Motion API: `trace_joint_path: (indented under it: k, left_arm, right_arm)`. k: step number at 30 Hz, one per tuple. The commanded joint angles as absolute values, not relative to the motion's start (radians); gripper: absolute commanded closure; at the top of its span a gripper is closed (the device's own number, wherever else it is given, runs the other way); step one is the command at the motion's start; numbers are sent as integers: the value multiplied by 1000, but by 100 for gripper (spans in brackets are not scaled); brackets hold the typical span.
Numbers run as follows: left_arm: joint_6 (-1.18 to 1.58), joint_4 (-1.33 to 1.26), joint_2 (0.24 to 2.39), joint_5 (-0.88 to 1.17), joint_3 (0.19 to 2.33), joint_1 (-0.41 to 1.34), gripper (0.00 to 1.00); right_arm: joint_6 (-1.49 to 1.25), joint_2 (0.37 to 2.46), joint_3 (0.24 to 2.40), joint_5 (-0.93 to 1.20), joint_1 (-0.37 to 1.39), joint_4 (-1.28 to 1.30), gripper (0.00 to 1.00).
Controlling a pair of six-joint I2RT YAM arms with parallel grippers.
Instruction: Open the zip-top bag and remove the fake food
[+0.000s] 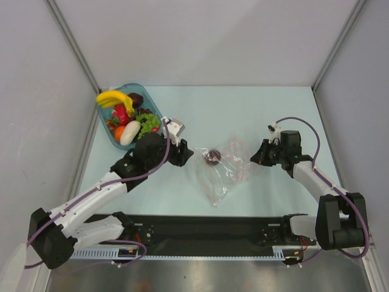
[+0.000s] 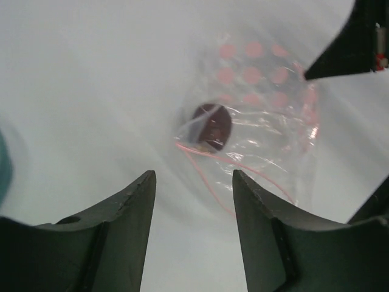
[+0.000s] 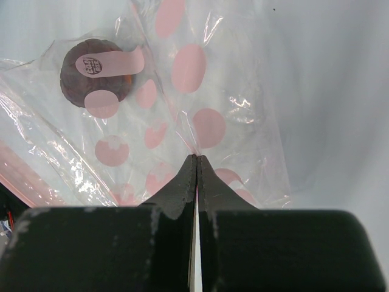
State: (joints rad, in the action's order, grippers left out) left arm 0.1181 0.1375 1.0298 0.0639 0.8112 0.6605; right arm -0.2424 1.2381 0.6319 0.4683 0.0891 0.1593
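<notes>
Flimsy, slippery zip-top bag (image 1: 222, 170): right gripper (image 3: 196, 157) pinches its film, left gripper (image 2: 193, 173) spread near the stiffer zip strip (image 2: 209, 185), likely best hold.

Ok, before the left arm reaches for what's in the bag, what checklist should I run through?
1. Hold on the bag: the right gripper is shut on the film of the zip-top bag: ok.
2. Picking hand free: the left gripper has its jaws apart and nothing between them: ok.
3. Target present: the dark purple piece lies inside the bag, the only food seen there: ok.
4. Alignment: the piece sits ahead of the left gripper, roughly in line with its gap: ok.
5. Bag mouth parted toward the left gripper: cannot tell through the clear film.
6. Other fake food sits in the teal tray, apart from the bag: ok.
</notes>
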Motion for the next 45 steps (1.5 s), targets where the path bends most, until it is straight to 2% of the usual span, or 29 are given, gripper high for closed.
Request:
trace_joint_path:
  k: [1,2,6,8,15,22,28,33,35,36,38,39,42,45]
  left_arm:
    - [156,121,1005,92,773,763,46]
    - [163,117,1008,78,766,787,53]
    - [186,100,1025,55,732,871,60]
    - [195,84,1049,58,712,887,67]
    - [227,5,1144,32,670,900,69]
    - [239,-210,1265,42,648,907,68]
    - [235,-233,1432,3,664,907,68]
    - [236,-247,1493,-103,663,907,69]
    - [229,-270,1506,-120,657,907,68]
    - [229,-278,1512,-127,655,907,68]
    - [224,-291,1532,-132,653,907,67]
    - [224,-298,1539,-136,650,907,67]
    - [227,-328,1569,-132,644,907,67]
    - [230,-350,1588,-129,634,907,67]
  right_arm:
    - [-239,1216,647,460,87,147,100]
    - [-239,1218,646,460,87,147,100]
    - [-239,1220,646,459,86,150,100]
    - [-239,1218,646,459,87,150,100]
    - [-238,1210,644,457,87,156,100]
    - [-235,1210,644,454,87,160,100]
    - [-232,1201,643,446,87,170,100]
    - [-230,1187,669,442,84,181,100]
    - [-233,1177,687,437,84,202,92]
    - [-241,1163,712,430,84,219,81]
    - [-245,1143,738,420,89,233,72]
    - [-252,1122,752,411,90,235,61]
    - [-267,1115,805,390,110,226,51]
    - [-272,1150,863,374,146,204,49]
